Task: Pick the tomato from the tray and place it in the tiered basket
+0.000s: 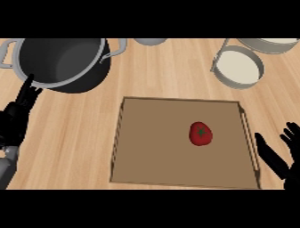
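Note:
A red tomato (pixel 200 133) lies on the brown tray (pixel 149 160), a little right of the tray's middle. The tiered basket (pixel 240 67), grey with pale round tiers, stands at the back right of the counter. My right hand (pixel 297 156) is open at the lower right, just outside the tray's right rim, with fingers spread and apart from the tomato. At the left edge my left hand (pixel 13 120) rests open with fingers pointing up.
A large dark pot (pixel 63 62) with grey handles stands at the back left, close to my left hand's fingertips. A grey round object (pixel 151 41) shows at the back centre. Bare wooden counter lies between tray and basket.

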